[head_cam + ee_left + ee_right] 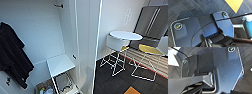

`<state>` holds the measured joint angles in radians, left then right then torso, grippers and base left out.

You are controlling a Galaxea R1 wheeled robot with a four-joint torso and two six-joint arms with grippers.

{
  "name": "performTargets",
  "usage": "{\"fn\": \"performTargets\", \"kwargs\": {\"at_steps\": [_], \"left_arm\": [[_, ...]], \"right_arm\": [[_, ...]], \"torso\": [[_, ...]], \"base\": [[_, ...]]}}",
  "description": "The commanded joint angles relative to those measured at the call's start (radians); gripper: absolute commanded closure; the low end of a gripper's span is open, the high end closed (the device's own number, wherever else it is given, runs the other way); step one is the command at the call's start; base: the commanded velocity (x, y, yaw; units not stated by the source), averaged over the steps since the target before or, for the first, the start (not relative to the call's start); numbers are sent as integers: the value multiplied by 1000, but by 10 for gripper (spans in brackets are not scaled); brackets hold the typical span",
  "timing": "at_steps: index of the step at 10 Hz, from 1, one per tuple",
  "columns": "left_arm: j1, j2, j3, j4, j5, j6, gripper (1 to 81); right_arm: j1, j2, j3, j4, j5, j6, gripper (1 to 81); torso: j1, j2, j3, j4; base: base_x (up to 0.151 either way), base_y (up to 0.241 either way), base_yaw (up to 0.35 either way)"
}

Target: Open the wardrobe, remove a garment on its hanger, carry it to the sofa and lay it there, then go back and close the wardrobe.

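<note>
while the head view looks down into the wardrobe (62, 37), we see it standing open, its white door edge (97, 37) running tall through the middle of the frame. a black shirt (11, 55) hangs on the inner left side, a black hook (58, 5) sits high on the right side wall, and a white shelf (60, 65) lies low inside with a basket of small items (50, 88) beneath it. we cannot find the white garment or its hanger here, nor the sofa. to the right stand a round white table (126, 35) and wire-legged stools (147, 50) on dark floor. we judge the open door the main hazard: a turn of the base close beside it could clip its edge, and the stools' legs sit near any path to the right.

from the left wrist view we see the robot's own dark plate over dark carpet (186, 7), an orange patch (234, 4) and a blue-seated chair (248, 27) near. we cannot tell how the left fingers stand or whether they hold anything. that chair could catch the arm.

from the right wrist view we see the plate and carpet (248, 57) again; the right fingers' state we cannot tell either.
</note>
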<state>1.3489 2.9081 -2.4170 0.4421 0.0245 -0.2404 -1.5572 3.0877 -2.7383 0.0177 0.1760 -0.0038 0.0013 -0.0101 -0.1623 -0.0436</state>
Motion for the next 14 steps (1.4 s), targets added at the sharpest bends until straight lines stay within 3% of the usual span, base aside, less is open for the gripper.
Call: {"fn": "performTargets", "kwargs": {"at_steps": [1, 14], "left_arm": [[-43, 1, 10, 9, 37, 1, 10], [-40, 13, 10, 10, 40, 1, 10]], "right_arm": [[22, 9, -1, -2, -55, -4, 10], [28, 8, -7, -2, -55, -4, 10]], "torso": [[0, 0, 0, 0], [0, 0, 0, 0]], "base": [[0, 0, 248], [0, 0, 233]]}}
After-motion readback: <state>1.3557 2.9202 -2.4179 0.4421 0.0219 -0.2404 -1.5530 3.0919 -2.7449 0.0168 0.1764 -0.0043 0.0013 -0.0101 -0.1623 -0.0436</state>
